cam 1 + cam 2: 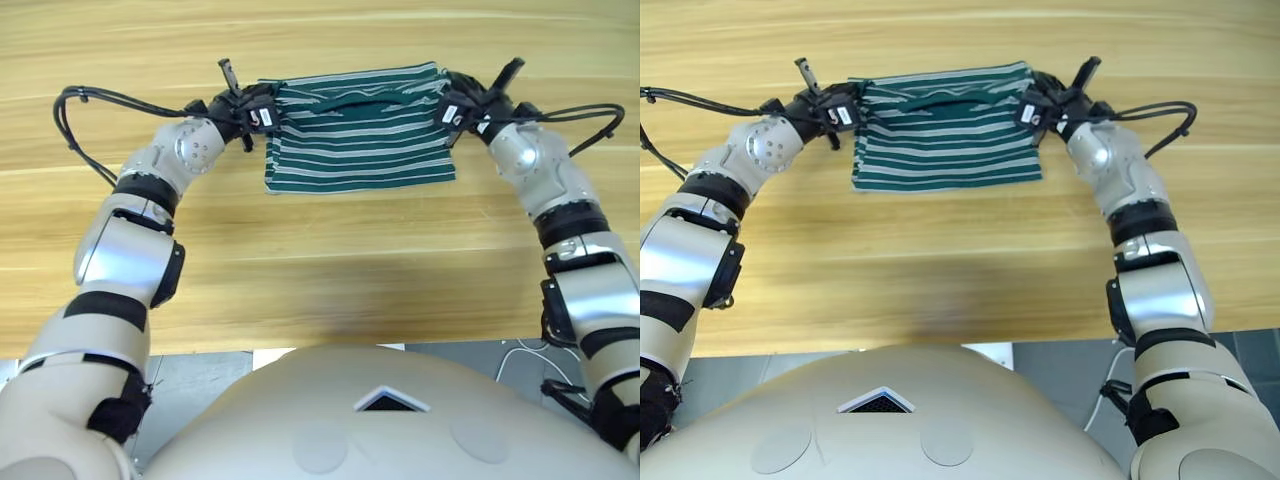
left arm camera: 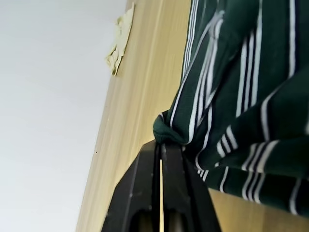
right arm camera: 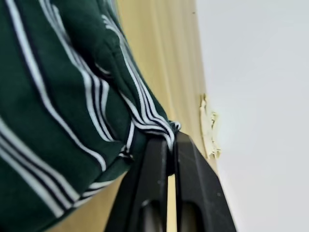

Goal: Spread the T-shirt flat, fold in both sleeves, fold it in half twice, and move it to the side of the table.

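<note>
— Two end effectors on the cloth. Where does each sit?

— The left end effector (image 1: 262,117) is at the far left corner of the T-shirt (image 1: 360,135), and the right end effector (image 1: 447,110) is at the far right corner. The arms come in from either side, with the garment between them.

— Spread or pressed together?

— Pressed together, both. In the left wrist view the two black fingers (image 2: 135,193) meet with only a sliver between them, and a bunched green corner is nipped at their tips. The right wrist view shows the same: its fingers (image 3: 140,193) are closed tight on a striped fold at the cloth's corner.

— And the garment itself?

— Dark green with thin white stripes, already folded to a rough rectangle, wider than it is deep. It lies on the pale wooden surface (image 1: 300,260), towards the far side and about midway across. Its near edge rests flat on the wood. Near the far edge a long crease runs from one held corner towards the other. Whether the far edge is raised off the wood I cannot tell.

— Anything else around?

— Black cables (image 1: 100,95) loop out from each wrist over the wood. In the wrist views a pale, ragged scrap (image 2: 119,36) is stuck at the surface's far edge, beyond the shirt.
</note>
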Robot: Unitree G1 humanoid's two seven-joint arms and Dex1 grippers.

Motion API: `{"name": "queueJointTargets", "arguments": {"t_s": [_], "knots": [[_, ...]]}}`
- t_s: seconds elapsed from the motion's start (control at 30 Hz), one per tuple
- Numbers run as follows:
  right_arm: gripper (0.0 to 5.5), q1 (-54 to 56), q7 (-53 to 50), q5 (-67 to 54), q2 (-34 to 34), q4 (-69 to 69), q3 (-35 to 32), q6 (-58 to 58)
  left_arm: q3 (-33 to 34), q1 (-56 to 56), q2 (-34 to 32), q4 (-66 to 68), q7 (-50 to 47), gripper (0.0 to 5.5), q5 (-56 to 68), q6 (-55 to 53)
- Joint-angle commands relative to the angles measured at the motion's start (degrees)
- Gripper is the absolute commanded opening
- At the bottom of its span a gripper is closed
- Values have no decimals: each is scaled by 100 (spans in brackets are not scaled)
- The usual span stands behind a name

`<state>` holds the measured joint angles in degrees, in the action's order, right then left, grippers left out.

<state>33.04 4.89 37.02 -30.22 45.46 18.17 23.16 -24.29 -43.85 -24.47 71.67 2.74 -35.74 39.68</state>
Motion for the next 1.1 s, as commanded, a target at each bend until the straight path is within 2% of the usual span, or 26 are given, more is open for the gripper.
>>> {"name": "queueJointTargets", "arguments": {"t_s": [0.03, 0.43, 0.47, 0.57, 0.67, 0.8, 0.87, 0.97, 1.03, 1.1], "knots": [[0, 312, -37, -270, 105, 228, -82, 123, 52, -137, 45, 75, -85, 2, 90, -112], [0, 1029, -179, -57, 719, 2141, 508, 136, 293, -140, 378, 358, 40, 2, 387, -828], [35, 1084, -230, -51, 762, 2286, 537, 98, 369, -132, 402, 370, 92, 0, 459, -876], [78, 1188, -377, -109, 847, 2585, 537, 3, 557, -119, 472, 399, 264, 0, 697, -1033], [134, 1292, -591, -255, 902, 2746, 407, -93, 749, -124, 531, 421, 467, 56, 924, -1165], [194, 1471, -974, -946, 1014, 2875, -286, -261, 1234, -280, 635, 437, 713, 110, 1451, -1443], [226, 1513, -1330, -1047, 1031, 2895, -421, -254, 1662, -436, 676, 428, 520, 141, 1850, -1612], [281, 1332, -2037, -852, 974, 2652, -294, 379, 3008, -750, 793, 418, 488, 173, 3205, -2001], [311, 1194, -2247, -780, 826, 2528, -244, 730, 3358, -775, 774, 405, 525, 173, 3545, -2034], [338, 1027, -2043, -866, 643, 2407, -268, 1097, 3480, -726, 719, 364, 482, 173, 3632, -1880]]}}
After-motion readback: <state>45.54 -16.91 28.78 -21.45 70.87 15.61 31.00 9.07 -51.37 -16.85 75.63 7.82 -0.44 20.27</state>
